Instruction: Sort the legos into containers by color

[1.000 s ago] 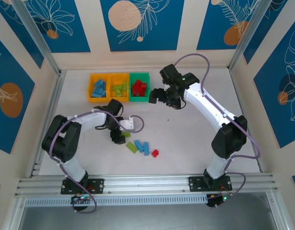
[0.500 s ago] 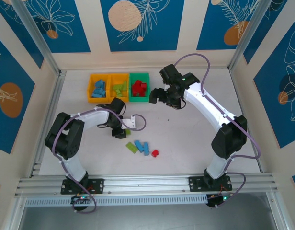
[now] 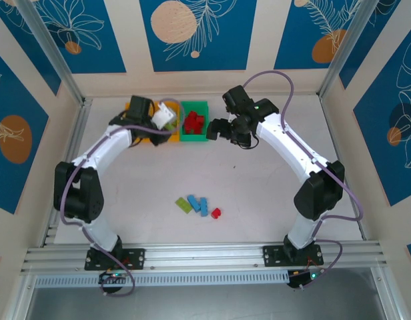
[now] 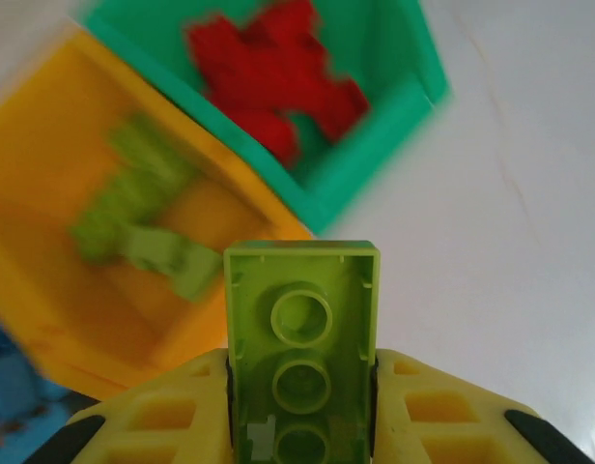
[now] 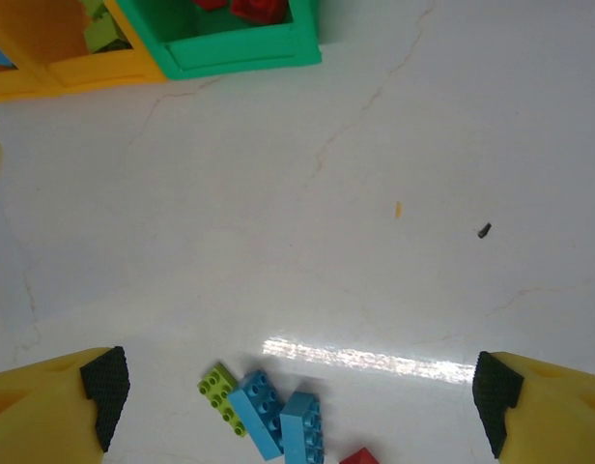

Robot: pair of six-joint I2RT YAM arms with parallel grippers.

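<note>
My left gripper [image 3: 163,119] is shut on a light green lego [image 4: 300,338], its hollow underside facing the camera. It hangs by the near corner of the middle orange-yellow container [image 4: 46,290], which holds green legos [image 4: 143,213]. To its right, the green container [image 3: 194,138] holds red legos [image 4: 269,68]. My right gripper [image 3: 222,130] hovers open and empty just right of the green container. On the table lie a green lego [image 5: 220,396], two blue legos [image 5: 261,411] and a red lego [image 5: 360,456].
My left arm covers most of the left orange-yellow container [image 3: 145,139]. The loose legos [image 3: 199,205] sit mid-table between the two arm bases. Metal frame posts and walls close in the table's left, right and back sides.
My left gripper shut on the green lego by the loose pile. It then swung it away from me to the containers. The right arm has barely moved.
</note>
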